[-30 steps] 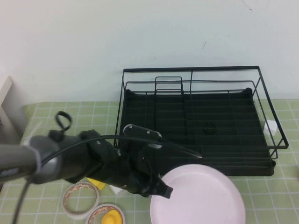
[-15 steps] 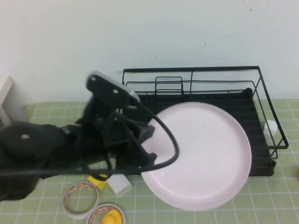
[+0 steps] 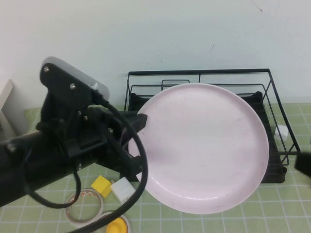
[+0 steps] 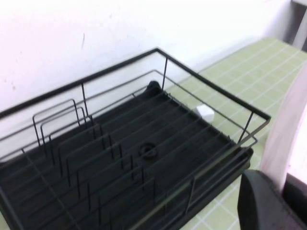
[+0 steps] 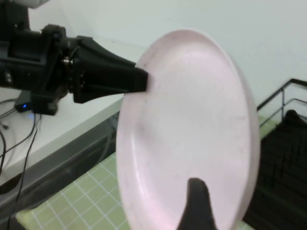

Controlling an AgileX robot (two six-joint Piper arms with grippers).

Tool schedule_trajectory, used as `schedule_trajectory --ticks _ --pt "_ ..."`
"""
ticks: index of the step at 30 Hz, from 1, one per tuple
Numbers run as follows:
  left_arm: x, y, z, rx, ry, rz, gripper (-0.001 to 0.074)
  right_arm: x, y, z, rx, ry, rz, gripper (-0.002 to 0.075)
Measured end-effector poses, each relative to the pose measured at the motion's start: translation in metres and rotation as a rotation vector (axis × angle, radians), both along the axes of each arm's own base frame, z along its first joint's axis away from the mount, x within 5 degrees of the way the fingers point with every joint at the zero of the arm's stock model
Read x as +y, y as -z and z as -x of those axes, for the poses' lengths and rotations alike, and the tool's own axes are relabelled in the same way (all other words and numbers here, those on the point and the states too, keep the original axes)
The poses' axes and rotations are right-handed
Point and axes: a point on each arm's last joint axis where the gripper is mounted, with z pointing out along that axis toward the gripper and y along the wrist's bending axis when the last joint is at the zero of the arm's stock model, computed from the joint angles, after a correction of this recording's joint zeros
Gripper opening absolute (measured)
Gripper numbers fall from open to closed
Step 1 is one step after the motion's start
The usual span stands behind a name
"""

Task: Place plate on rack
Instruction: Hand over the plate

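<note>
The large pale pink plate is held up off the table, tilted on edge, in front of the black wire rack. My left gripper is shut on the plate's left rim. In the left wrist view the plate's edge shows at the right, by the dark gripper, with the rack to its left. The right wrist view shows the plate's face and the left gripper pinching its rim. My right gripper is raised above the table's right edge, close to the plate.
Two tape rolls, a yellow block, a white block and a yellow item lie at the front left under my left arm. A small white object sits to the right of the rack.
The left gripper has lifted the plate off the table, raised it and tipped it upright in front of the rack. The right gripper has come into view at the right edge.
</note>
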Motion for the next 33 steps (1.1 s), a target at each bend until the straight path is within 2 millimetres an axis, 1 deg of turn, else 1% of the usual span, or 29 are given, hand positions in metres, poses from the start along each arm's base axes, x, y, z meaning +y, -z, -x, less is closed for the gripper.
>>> schedule_trajectory --ticks 5,7,10,14,19,22,33 --pt "0.004 -0.010 0.009 -0.028 0.016 0.028 0.0001 0.001 -0.009 -0.038 0.016 -0.069 0.003 0.0493" --pt "0.004 -0.012 0.011 -0.036 0.024 0.035 0.0001 0.003 -0.009 -0.053 0.048 -0.112 -0.014 0.0493" --pt "0.005 -0.014 0.013 -0.042 0.027 0.039 0.0001 0.007 -0.010 -0.067 0.076 -0.212 -0.066 0.0493" --pt "0.005 -0.015 0.013 -0.035 0.025 0.052 0.0002 0.013 -0.005 -0.082 0.116 -0.274 -0.108 0.0493" --pt "0.006 -0.015 0.013 -0.031 0.011 0.063 0.0002 0.029 0.007 -0.090 0.147 -0.351 -0.113 0.0493" --pt "0.007 -0.016 0.012 -0.037 -0.003 0.063 0.0004 0.035 0.009 -0.092 0.131 -0.371 -0.116 0.0493" --pt "0.011 -0.016 0.009 -0.081 -0.043 0.026 0.0004 0.031 0.013 -0.105 0.098 -0.214 -0.052 0.0493"
